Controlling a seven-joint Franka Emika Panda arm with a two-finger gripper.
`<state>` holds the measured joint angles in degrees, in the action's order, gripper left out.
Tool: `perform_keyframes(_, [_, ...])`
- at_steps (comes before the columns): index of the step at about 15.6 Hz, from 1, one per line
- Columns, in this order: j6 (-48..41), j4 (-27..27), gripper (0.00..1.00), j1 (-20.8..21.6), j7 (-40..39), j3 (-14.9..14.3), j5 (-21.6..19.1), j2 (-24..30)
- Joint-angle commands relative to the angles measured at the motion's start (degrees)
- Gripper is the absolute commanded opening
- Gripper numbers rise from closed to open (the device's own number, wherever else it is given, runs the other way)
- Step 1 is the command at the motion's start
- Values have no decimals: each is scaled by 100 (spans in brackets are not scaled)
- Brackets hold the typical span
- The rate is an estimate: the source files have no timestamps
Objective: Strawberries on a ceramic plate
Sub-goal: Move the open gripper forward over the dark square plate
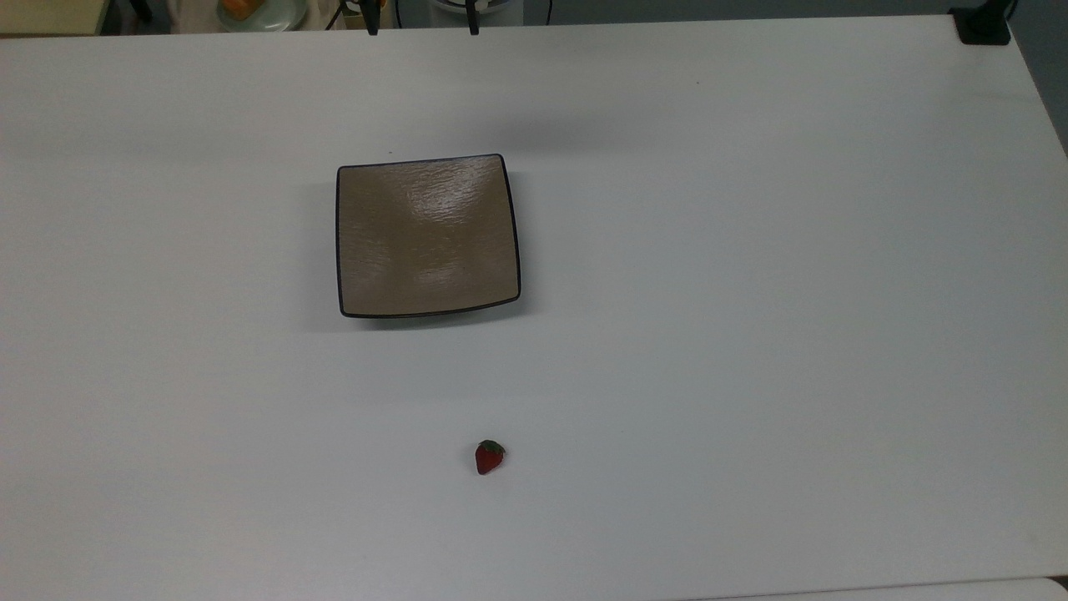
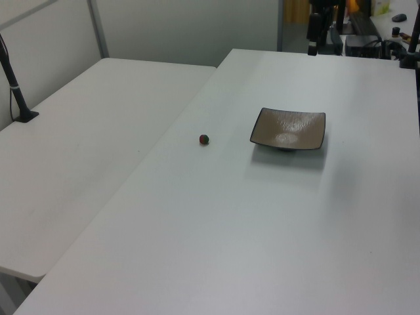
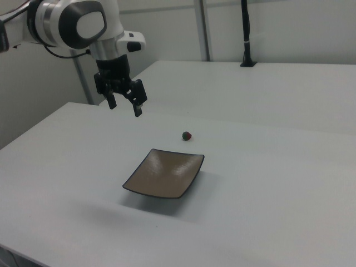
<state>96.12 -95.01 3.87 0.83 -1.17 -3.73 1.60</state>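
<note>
I read the job as barely begun; nothing is lifted, nothing is placed, and the whole pick and carry is left to do.

Largest first: the white counter (image 1: 751, 250) carries both task things, with a second white table butted against it in the left view; next the arm (image 3: 72, 22), which in the right view hangs in the air above the counter at the right view's left, well apart from everything; the tool (image 3: 123, 103) at its end points downward with its fingers spread and nothing between them, so I call it released.

Then the ceramic plate (image 1: 427, 236), square, tan-brown and glossy with a thin dark rim; it sits flat near the counter's middle and holds nothing at all, only glare on its rippled surface.

Smallest, the strawberry (image 1: 489, 457); it lies on the bare counter, well apart from the plate, below it in the top view and to the left view's left of it (image 2: 204, 139); its green cap shows at one end.

My judgement of the next move: bring the tool over and down onto the fruit; it is small and may roll when nudged.
</note>
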Motion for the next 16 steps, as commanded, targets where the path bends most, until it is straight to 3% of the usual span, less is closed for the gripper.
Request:
perform_keyframes(1, [-94,88,100,140,146,-129,83,-20])
perform_keyframes(9, [319,79,100,140,102,-129,31,-72])
perform_keyframes(16, [1584,44,100,114,67,-129,56,-396])
